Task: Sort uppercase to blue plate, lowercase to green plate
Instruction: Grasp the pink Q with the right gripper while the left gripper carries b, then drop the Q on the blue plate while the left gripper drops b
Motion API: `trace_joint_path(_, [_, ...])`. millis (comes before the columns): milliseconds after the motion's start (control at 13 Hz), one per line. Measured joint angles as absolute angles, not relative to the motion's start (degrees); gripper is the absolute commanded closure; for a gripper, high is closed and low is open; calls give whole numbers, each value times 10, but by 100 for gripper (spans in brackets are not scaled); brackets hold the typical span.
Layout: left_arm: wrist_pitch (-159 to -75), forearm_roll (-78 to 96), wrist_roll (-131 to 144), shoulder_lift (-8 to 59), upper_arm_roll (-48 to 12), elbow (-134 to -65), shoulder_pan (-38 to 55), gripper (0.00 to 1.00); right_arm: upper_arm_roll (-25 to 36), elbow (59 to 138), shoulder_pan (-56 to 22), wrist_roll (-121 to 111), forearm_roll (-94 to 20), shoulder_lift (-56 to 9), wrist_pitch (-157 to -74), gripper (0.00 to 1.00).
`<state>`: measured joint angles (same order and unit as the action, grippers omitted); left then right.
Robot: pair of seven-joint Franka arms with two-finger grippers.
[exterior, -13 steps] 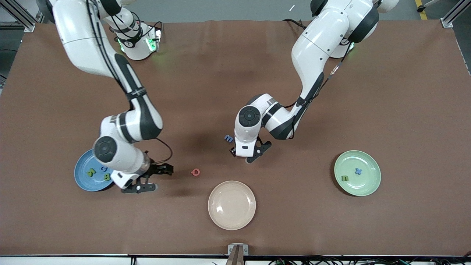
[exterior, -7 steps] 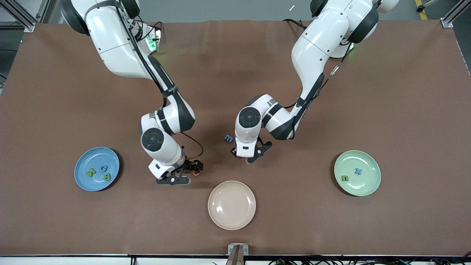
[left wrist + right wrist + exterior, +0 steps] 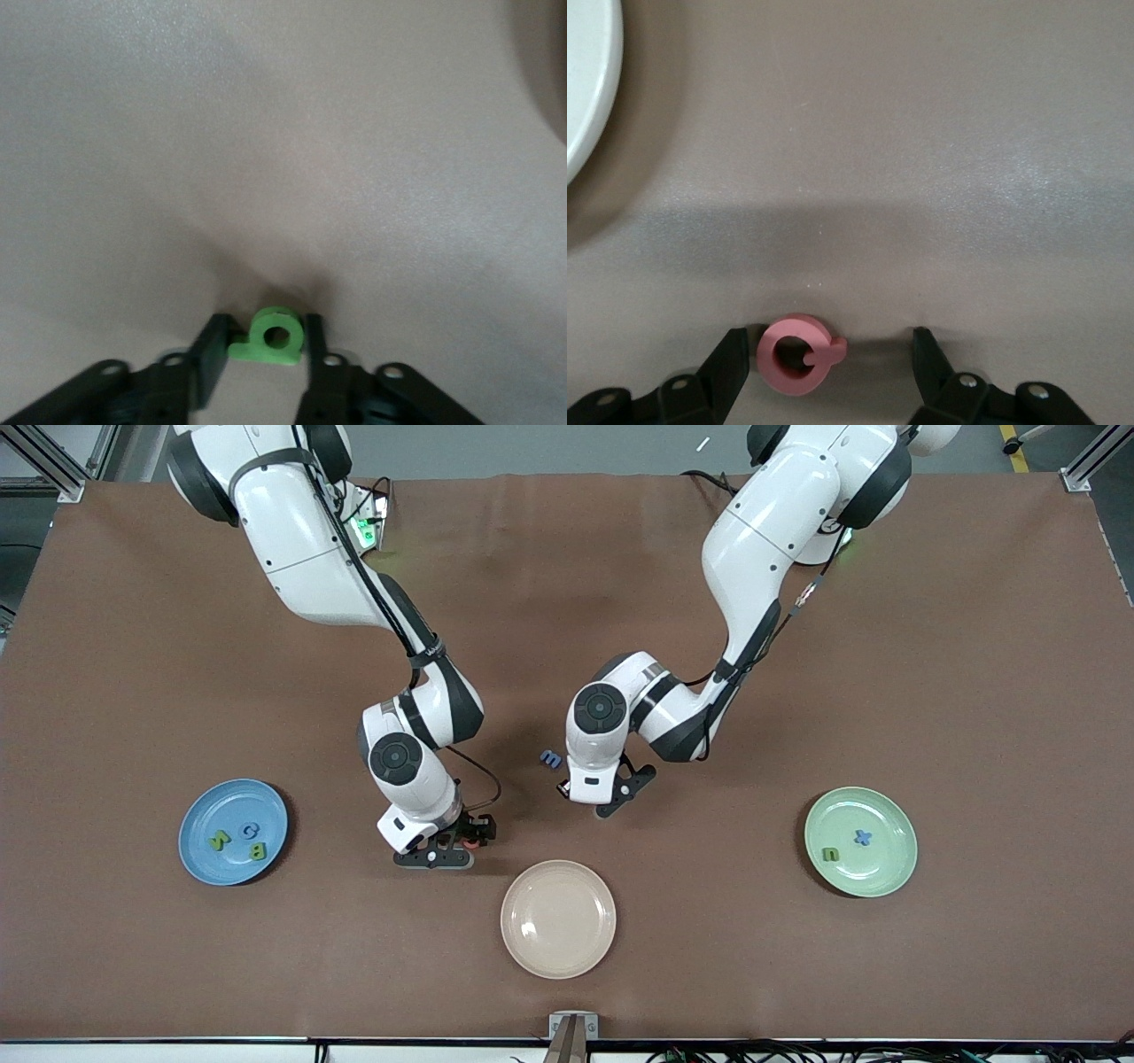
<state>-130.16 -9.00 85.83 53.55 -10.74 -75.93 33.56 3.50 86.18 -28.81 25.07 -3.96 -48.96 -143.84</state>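
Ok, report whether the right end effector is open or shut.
Open. The right end effector has its fingers spread around the pink Q, with a gap on one side.

The left gripper point(image 3: 270, 341) has its two dark fingers point(image 3: 211, 354) closed against a small green letter point(image 3: 270, 336), seemingly a b or q, above the brown table point(image 3: 310, 150).

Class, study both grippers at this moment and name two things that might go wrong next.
The pink Q sits against one finger of the open right gripper, off-centre, so closing may push it aside. The left gripper pinches the green lowercase letter only at its fingertips; it may slip during the carry to the green plate.
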Motion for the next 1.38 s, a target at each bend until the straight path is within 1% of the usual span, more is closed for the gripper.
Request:
trace_joint_path(153, [-1294, -90, 858, 536, -107, -758, 336, 99, 35, 861, -289, 251, -35, -490, -1440, 49])
trace_joint_path(307, [-1260, -90, 858, 532, -107, -750, 334, 99, 33, 860, -291, 251, -35, -489, -1444, 70])
trace_joint_path(460, [-1233, -90, 858, 513, -104, -743, 329, 99, 35, 860, -294, 252, -35, -488, -1444, 93])
trace_joint_path(537, [-1221, -91, 853, 500, -101, -743, 320, 99, 35, 860, -294, 252, -35, -488, -1444, 99])
trace_joint_path(767, [-1180, -92, 811, 466, -99, -743, 273, 100, 36, 858, -294, 253, -35, -486, -1444, 100])
trace_joint_path(921, [-1164, -92, 789, 453, -98, -749, 239, 100, 50, 851, -286, 239, -33, -485, -1436, 100])
trace_joint_path(1151, [-1160, -93, 703, 431, -97, -786, 170, 100, 60, 824, -224, 127, -32, -481, -1376, 100])
trace_joint_path(1381, [-1160, -93, 621, 413, -99, -825, 97, 99, 61, 806, -148, -19, -32, -457, -1317, 100])
